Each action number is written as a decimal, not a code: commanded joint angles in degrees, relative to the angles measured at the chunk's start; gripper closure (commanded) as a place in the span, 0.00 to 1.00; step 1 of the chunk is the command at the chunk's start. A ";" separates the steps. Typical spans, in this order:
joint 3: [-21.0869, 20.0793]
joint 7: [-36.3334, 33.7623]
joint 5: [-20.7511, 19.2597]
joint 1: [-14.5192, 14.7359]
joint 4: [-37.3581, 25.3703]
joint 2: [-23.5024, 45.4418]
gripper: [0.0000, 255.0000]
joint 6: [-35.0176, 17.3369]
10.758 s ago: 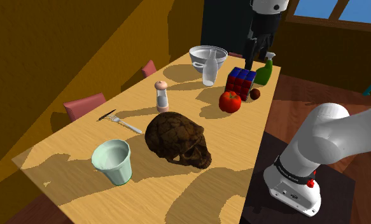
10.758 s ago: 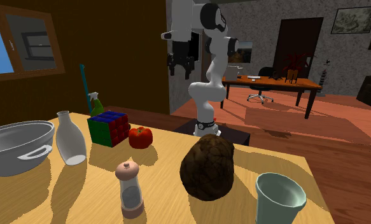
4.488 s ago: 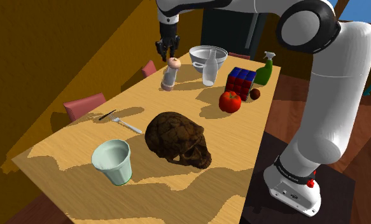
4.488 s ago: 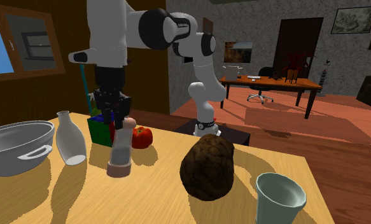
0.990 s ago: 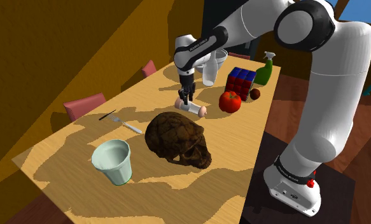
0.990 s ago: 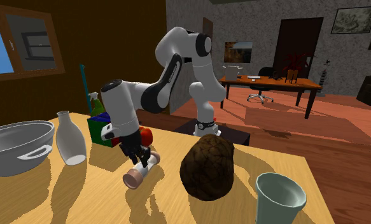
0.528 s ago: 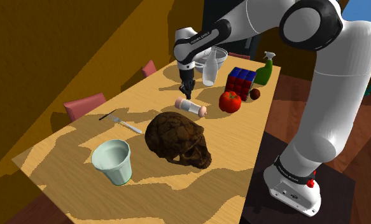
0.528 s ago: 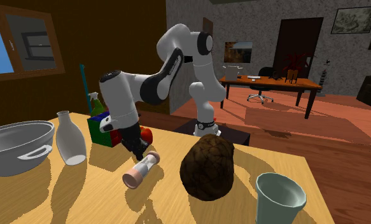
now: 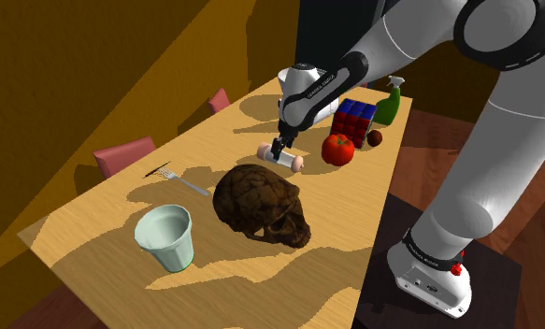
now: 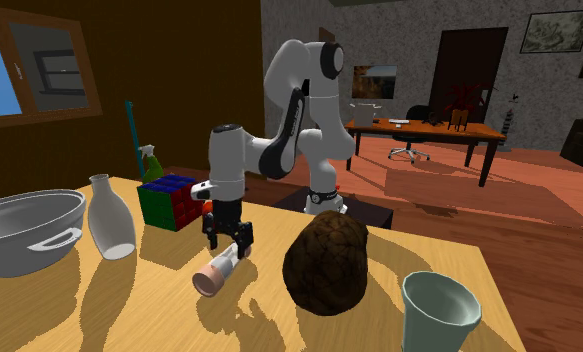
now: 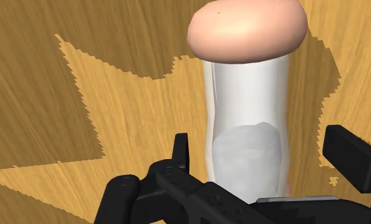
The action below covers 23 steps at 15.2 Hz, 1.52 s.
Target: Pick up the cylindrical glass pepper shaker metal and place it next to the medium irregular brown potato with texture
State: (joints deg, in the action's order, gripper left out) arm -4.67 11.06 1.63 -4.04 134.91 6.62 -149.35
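Note:
The pepper shaker (image 9: pixel 283 157) lies on its side on the wooden table (image 9: pixel 111 201), just beyond the big brown textured potato (image 9: pixel 261 204). It has a clear body and pinkish caps. In the second exterior view the shaker (image 10: pixel 219 270) rests a short gap from the potato (image 10: pixel 326 262). My gripper (image 9: pixel 279 147) hangs low over the shaker's middle, open. In the wrist view the shaker (image 11: pixel 244 121) runs between the fingertips (image 11: pixel 181 153), which stand clear of its sides. From the second exterior view the gripper (image 10: pixel 227 240) straddles the shaker's end nearer the cube.
A pale green cup (image 9: pixel 165 237) stands near the table's front. Fork (image 9: pixel 184 182) lies at the shoulder view's left. Tomato (image 9: pixel 337 149), colour cube (image 9: pixel 353 120), green spray bottle (image 9: pixel 388 105) crowd the far end; metal bowl (image 10: pixel 24 232) and white bottle (image 10: pixel 111 222) stand there too.
The shaker, upright at first, was lifted and now lies on its side by the potato. In the last half second the gripper swung over its middle, came down and stands open around it.

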 commanded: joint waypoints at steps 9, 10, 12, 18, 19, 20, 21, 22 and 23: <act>0.10 -0.37 -0.48 0.18 0.38 3.93 0.00 -4.98; 0.10 -0.37 -0.48 0.18 0.38 3.93 0.00 -4.98; 0.10 -0.36 -0.48 0.18 0.38 3.93 0.00 -4.97; 0.10 -0.36 -0.47 0.18 0.38 3.92 1.00 -4.97; 0.10 -0.36 -0.47 0.18 0.39 3.92 1.00 -4.97; 0.10 -0.36 -0.47 0.18 0.39 3.92 1.00 -4.97; 0.10 -0.36 -0.47 0.18 0.39 3.92 1.00 -4.97; 0.10 -0.37 -0.48 0.18 0.38 3.93 1.00 -4.98; 0.08 -0.33 -0.40 0.16 0.32 3.26 1.00 -4.24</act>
State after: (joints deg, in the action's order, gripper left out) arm -4.57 10.78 1.22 -3.90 135.33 10.17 -153.97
